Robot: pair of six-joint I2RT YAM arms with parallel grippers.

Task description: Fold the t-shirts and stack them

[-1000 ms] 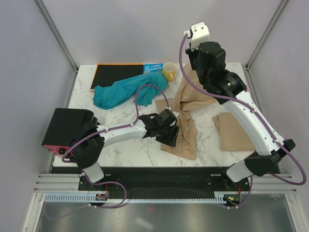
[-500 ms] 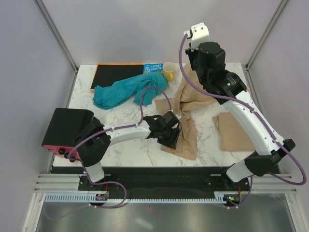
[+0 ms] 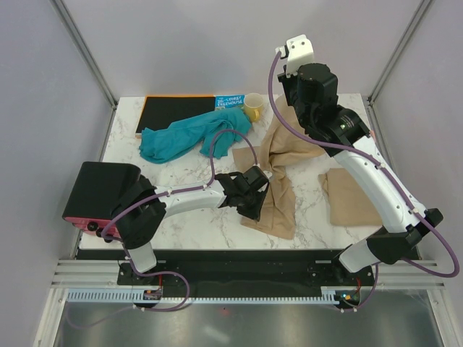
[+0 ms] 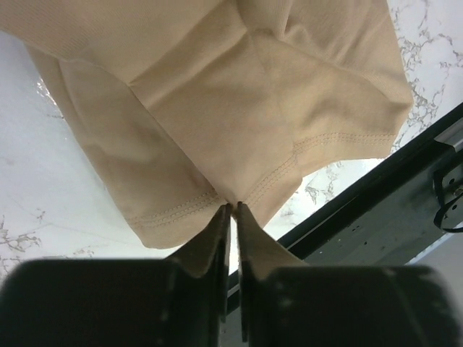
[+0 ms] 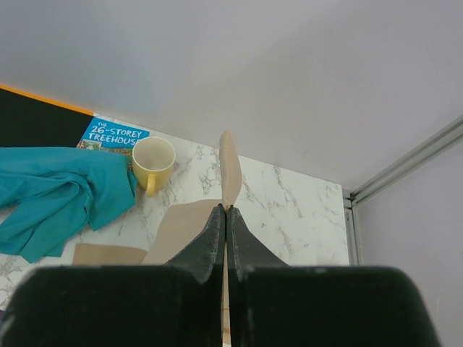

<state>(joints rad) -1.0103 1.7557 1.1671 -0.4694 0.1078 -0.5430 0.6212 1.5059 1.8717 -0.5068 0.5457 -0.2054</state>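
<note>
Left wrist view shows your left gripper [image 4: 231, 208] nipped onto the hem of the tan t-shirt [image 4: 239, 123], draped nearside of the yellow mug [image 5: 152, 163], right gripper [image 5: 226, 211] clamping its raised end; likely limp and light, so grip stitched edges.

Picture book [image 3: 228, 102] half under teal garment [image 3: 184, 139]

Pale lilac walls [image 3: 217, 43] enclose a white marble table [image 3: 188, 173], seemingly lit evenly.
</note>
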